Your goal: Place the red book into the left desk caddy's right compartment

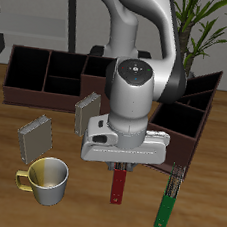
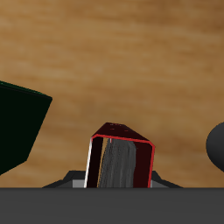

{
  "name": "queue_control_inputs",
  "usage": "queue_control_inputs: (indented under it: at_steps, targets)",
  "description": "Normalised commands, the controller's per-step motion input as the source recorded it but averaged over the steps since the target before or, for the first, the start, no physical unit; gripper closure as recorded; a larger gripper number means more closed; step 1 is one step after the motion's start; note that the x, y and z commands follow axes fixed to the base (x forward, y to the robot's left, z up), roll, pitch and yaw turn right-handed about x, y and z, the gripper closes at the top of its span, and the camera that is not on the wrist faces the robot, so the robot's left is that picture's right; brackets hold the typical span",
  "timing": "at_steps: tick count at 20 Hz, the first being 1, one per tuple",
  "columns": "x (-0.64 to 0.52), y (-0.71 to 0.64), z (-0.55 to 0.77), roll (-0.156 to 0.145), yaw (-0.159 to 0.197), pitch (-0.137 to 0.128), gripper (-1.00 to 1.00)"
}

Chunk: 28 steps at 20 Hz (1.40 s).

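My gripper (image 1: 120, 169) is shut on the red book (image 1: 118, 187), which hangs below it near the table's front edge. In the wrist view the red book (image 2: 121, 157) shows end-on, with a red rim and a grey-patterned face, held between the jaws of my gripper (image 2: 121, 180). Farther back and to the side stands the left desk caddy (image 1: 195, 107), dark maroon-brown and angled. My arm covers part of it. I cannot pick out its right compartment.
A green book (image 1: 166, 201) stands on the table beside the red one, dark in the wrist view (image 2: 17, 122). A yellow mug (image 1: 47, 178) stands near the front edge. Two grey upright books (image 1: 34, 136) (image 1: 86, 110) and a second caddy (image 1: 45, 72) stand behind it.
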Motion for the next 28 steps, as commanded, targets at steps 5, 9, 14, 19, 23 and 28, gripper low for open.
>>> queue_control_inputs:
  at_steps: [5, 9, 14, 19, 23, 28]
  targets:
    - [-0.41, 0.05, 0.59, 0.013, 0.038, -0.037, 1.00]
    - [-0.47, -0.05, 0.60, -0.019, 0.024, -0.036, 1.00]
    - [-0.55, -0.15, 0.79, -0.044, -0.045, -0.059, 1.00]
    - [-0.45, 0.05, 0.51, 0.005, 0.039, -0.042, 1.00]
    - [-0.42, 0.05, 0.46, -0.020, 0.010, -0.031, 1.00]
    - [-0.38, 0.09, 0.41, -0.024, -0.009, -0.029, 1.00]
